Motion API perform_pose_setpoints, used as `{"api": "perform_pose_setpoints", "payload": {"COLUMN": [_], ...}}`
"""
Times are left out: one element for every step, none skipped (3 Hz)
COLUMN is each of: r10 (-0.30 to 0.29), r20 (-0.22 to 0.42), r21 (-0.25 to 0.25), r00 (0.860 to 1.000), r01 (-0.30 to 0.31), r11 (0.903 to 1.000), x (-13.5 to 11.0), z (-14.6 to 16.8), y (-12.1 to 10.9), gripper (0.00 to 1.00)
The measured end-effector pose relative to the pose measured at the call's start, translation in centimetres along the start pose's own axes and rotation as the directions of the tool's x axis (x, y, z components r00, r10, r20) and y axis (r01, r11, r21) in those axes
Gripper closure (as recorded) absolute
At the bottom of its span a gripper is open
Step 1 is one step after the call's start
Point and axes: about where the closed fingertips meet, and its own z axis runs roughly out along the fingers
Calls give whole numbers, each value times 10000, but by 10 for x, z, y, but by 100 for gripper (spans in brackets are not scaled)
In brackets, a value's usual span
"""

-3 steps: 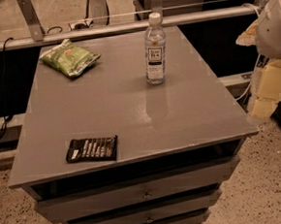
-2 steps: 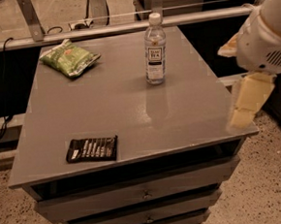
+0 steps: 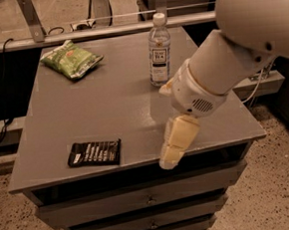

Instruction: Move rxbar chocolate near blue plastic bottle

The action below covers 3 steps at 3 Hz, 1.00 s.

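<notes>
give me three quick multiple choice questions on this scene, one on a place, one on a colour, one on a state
1. Where on the table does the rxbar chocolate lie?
A. front left
B. back right
C. against the bottle

2. What colour is the snack bag?
A. red
B. green
C. white

3. How is the blue plastic bottle?
A. lying on its side
B. upright, cap on
C. lifted off the table

Answers:
1 A: the bar lies flat near the front left edge, with the gripper apart from it to its right, at the front edge.
2 B: its wrapper is plainly green.
3 B: it stands on its base at the back, with the white cap on top.
</notes>
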Motion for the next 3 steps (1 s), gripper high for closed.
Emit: {"api": "perform_pose_setpoints", "payload": {"r10": [-58,99,152], "r20": [726,1148,1395], "r21": [-551,-910,-1092], "r00": [9973,9933,9901], "r01": [98,6,1], "r11": [9984,9959,9940], "x": [-31,-49,-64], "z": [47,81,100], "y": [7,11,16], "gripper": [0,0,18]}}
